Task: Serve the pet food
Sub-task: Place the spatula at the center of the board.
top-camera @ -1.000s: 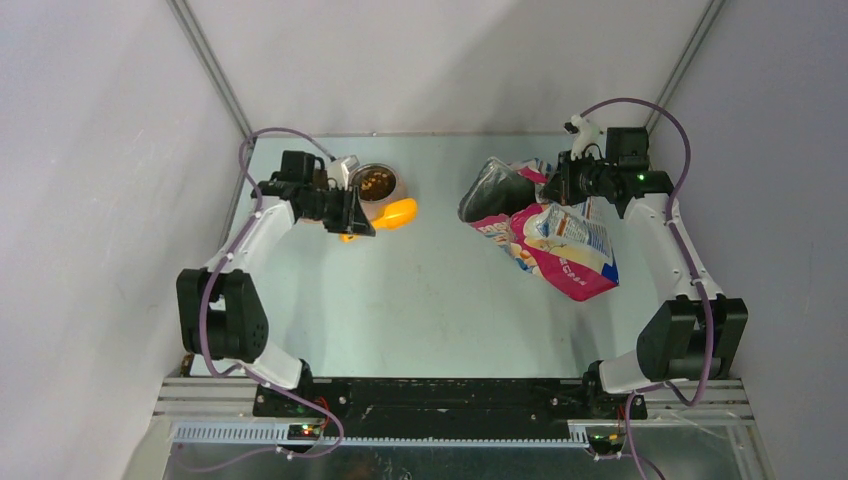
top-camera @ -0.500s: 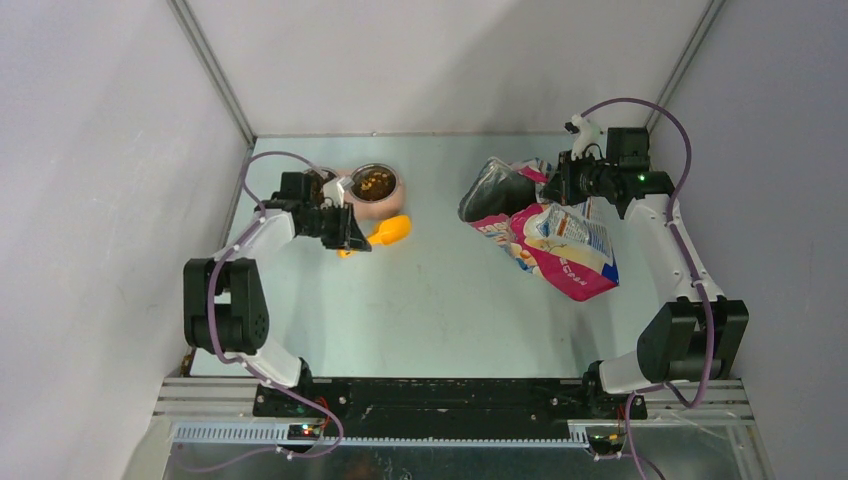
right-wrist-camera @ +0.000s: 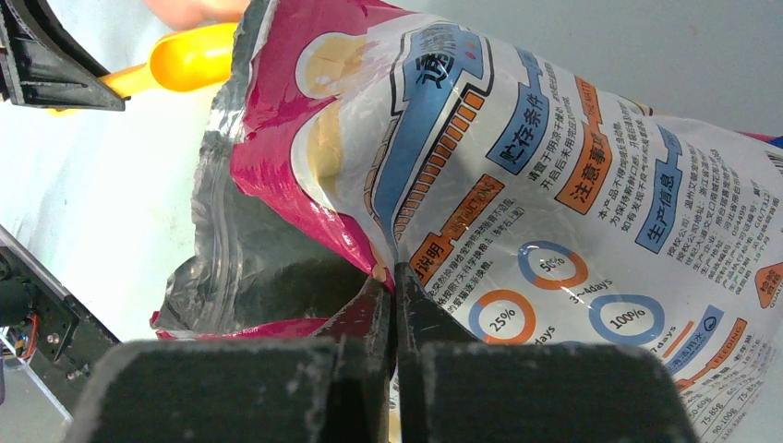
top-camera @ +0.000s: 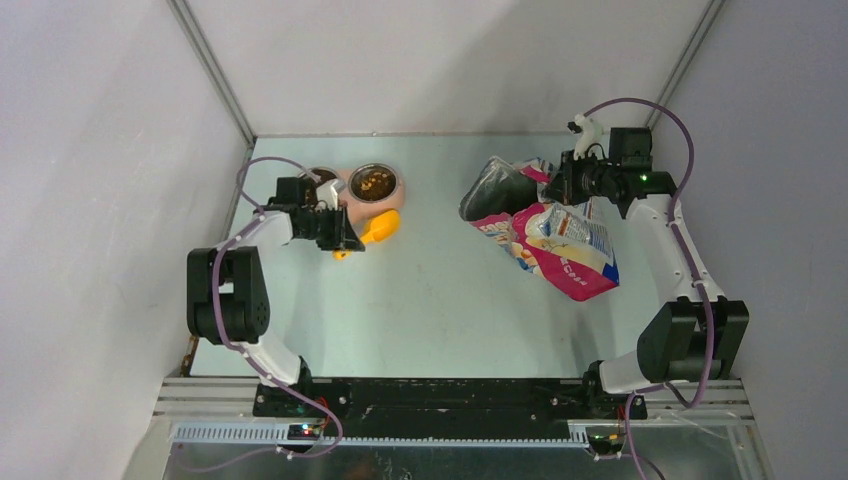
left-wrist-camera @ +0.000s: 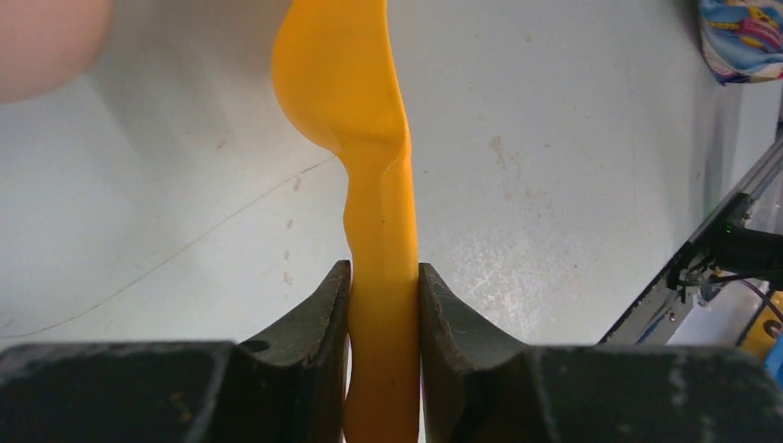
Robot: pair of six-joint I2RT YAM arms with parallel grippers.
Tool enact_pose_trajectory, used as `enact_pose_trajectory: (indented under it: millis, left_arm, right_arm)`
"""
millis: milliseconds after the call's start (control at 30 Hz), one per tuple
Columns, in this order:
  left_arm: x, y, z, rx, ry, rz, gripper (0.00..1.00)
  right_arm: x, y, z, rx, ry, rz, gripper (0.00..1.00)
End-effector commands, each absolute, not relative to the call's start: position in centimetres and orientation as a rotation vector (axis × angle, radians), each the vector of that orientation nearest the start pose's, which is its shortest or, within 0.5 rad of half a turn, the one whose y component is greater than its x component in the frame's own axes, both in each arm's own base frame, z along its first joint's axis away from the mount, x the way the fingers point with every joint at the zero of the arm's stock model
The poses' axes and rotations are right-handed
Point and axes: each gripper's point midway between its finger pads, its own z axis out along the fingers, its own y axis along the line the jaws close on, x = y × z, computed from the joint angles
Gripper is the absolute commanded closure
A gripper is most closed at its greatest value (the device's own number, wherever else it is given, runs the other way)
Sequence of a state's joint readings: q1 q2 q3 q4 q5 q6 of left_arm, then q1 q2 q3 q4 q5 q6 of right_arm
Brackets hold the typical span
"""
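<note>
Pet food bag (right-wrist-camera: 554, 185) back panel, Chinese headings 贮存条件, 注意事项 and 生产信息 in blue and orange boxes, ringed figures 25%, 50%, 100%, "3-4days" beside them, smaller print too fine to read

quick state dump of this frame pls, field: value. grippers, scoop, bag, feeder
left gripper: shut on the handle of the orange scoop, beside the feeder
right gripper: shut on the mouth edge of the cat food bag
bag: held up by the right gripper, mouth open, facing left
feeder: pink, far left of table; right bowl holds kibble; left bowl partly hidden by the left arm
scoop load: cannot tell
</note>
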State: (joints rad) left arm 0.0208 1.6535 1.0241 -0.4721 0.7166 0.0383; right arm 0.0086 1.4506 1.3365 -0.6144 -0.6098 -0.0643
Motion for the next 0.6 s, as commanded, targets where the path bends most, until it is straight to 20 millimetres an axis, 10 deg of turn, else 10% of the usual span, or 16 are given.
enact_pose_trajectory:
  millis: [0,567]
  left_arm:
    - [34.3,-8.8,6.6,0.244,2.515,-0.829,0.68]
    - [35.5,-6.5,6.1,0.224,2.549,-0.726,0.28]
  right_arm:
    - [36.7,9.7,24.2,-0.397,2.16,0.65,1.0]
    - [36.7,9.8,24.3,-0.397,2.157,0.659,1.0]
